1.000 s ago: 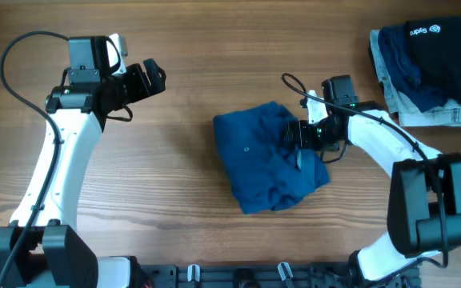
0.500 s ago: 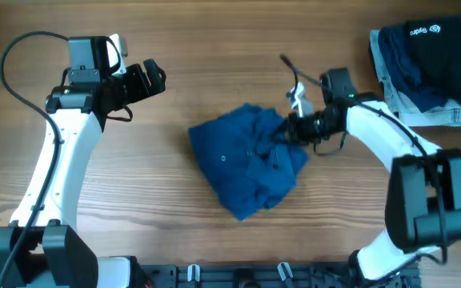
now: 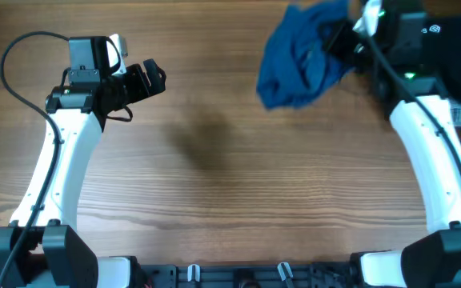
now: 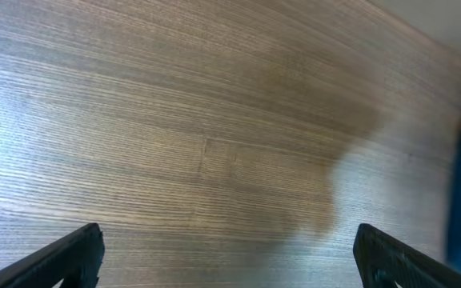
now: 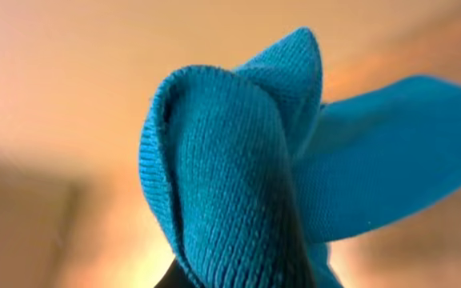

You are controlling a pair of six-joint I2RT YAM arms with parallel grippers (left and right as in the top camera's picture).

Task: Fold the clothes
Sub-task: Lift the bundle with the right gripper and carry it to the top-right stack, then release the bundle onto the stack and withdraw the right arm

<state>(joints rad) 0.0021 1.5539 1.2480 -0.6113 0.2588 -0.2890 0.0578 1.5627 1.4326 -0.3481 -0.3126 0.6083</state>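
Blue garment (image 3: 301, 54) held up off the table (image 3: 214, 208), bunched and unfolded

The right gripper (image 3: 346, 36) is clamped on a ridge of its cloth, which fills the wrist view and hides the fingers; it hangs crumpled toward the far edge, its shadow (image 3: 206, 138) on the wood; the left gripper (image 3: 154, 78) is spread wide, holding nothing; the navy and denim pile (image 3: 454, 48) lies at the far right; no fold shows yet, so most of the work seems left

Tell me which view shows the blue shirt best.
The overhead view: the whole blue shirt hangs bunched from the right pincer. The right wrist view shows only a close fold of cloth; the left wrist view, a blurred blue edge.
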